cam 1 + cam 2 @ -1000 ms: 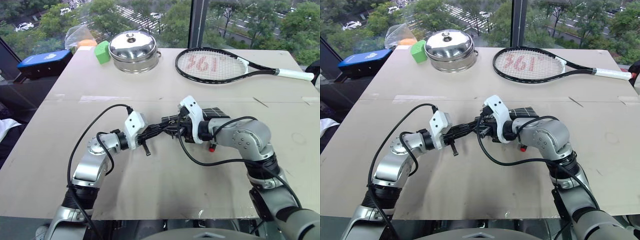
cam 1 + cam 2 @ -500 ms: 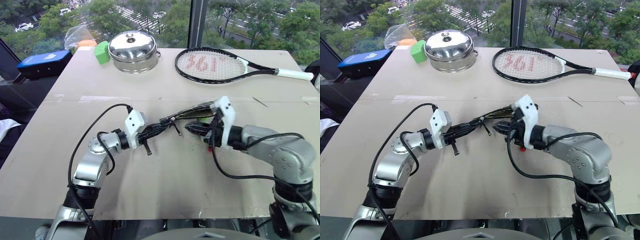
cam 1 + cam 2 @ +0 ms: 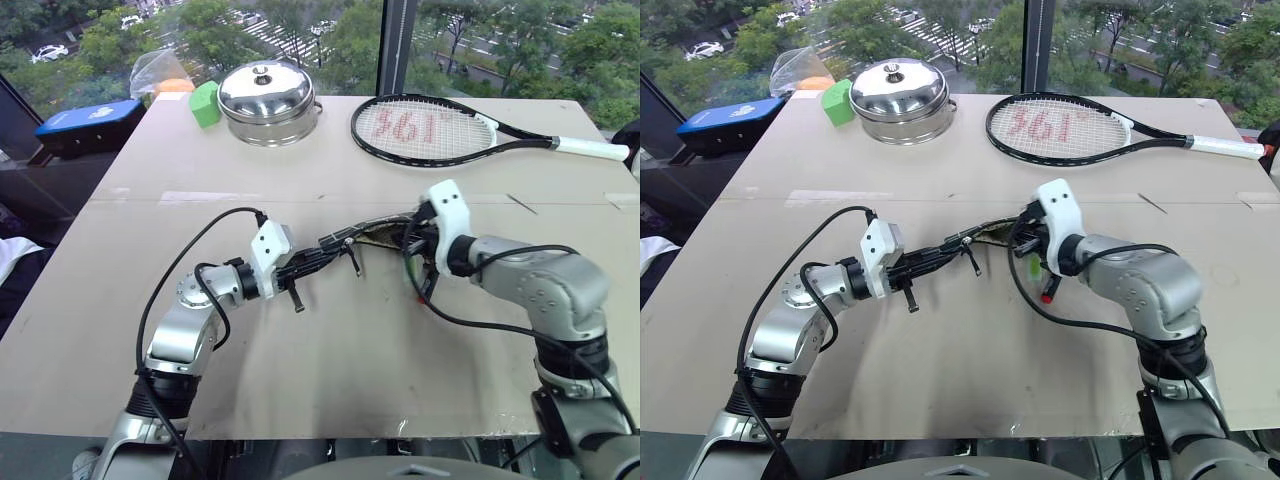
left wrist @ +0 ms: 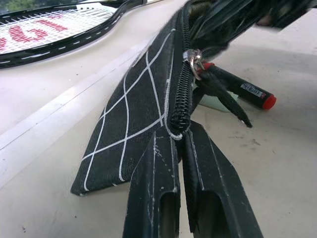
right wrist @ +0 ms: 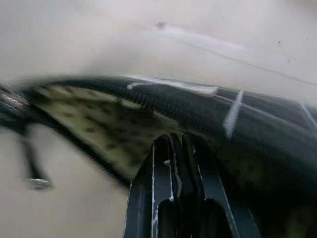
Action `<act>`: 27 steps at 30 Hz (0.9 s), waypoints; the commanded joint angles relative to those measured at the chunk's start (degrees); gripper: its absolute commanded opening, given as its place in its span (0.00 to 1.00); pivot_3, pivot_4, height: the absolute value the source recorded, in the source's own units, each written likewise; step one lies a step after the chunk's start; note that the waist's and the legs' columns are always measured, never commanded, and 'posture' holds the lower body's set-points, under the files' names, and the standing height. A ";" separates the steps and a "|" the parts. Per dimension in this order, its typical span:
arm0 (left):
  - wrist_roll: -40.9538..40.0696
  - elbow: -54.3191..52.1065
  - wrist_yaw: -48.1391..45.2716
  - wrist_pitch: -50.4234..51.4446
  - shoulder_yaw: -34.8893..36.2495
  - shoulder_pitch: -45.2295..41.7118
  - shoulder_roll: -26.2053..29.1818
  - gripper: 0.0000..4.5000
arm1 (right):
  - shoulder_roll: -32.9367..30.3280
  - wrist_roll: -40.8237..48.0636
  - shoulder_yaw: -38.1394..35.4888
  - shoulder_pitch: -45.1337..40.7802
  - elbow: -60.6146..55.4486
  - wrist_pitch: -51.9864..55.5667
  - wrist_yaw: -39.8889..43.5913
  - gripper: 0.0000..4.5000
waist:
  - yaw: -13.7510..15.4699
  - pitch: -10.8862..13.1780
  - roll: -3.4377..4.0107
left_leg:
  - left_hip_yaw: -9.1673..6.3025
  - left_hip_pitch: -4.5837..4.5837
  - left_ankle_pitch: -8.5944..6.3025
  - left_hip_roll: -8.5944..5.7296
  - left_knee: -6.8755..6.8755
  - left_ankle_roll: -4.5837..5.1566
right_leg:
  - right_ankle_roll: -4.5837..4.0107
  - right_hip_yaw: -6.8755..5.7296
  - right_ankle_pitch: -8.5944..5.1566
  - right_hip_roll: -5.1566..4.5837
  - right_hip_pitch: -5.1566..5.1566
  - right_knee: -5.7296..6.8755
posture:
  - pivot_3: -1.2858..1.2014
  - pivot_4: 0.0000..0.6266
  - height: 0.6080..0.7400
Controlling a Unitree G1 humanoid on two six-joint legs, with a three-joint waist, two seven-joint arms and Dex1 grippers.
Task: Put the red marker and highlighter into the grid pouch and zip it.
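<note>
Gripping one end of the flat black fabric grid pouch (image 4: 143, 109), the left pincer (image 4: 181, 144) is shut on its zipper edge, holding it raised off the counter (image 3: 330, 370). The right pincer (image 5: 178, 148) is shut on nothing, its tips at the pouch's mouth. The pouch's long axis runs between them, mouth partly open. The black-barrelled red marker (image 4: 242, 90) and pale green highlighter (image 3: 1035, 266) lie on the counter just beneath the pouch, nearer the right arm, which bends inward, pincer tilted down.

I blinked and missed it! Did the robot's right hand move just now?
Yes. The right gripper slid toward the robot's right along the pouch, ending at the pouch's open mouth.
</note>
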 commanded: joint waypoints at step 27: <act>3.88 8.20 5.53 -3.99 4.15 -5.27 3.02 0.00 | 4.73 -21.88 -8.58 6.33 -18.28 6.35 15.06 1.00 | 0.70 0.07 -0.25 | -0.07 -0.01 0.19 0.13 0.07 -0.32 | 0.02 -0.13 0.02 0.01 0.06 0.09 | 0.52 0.24 1.00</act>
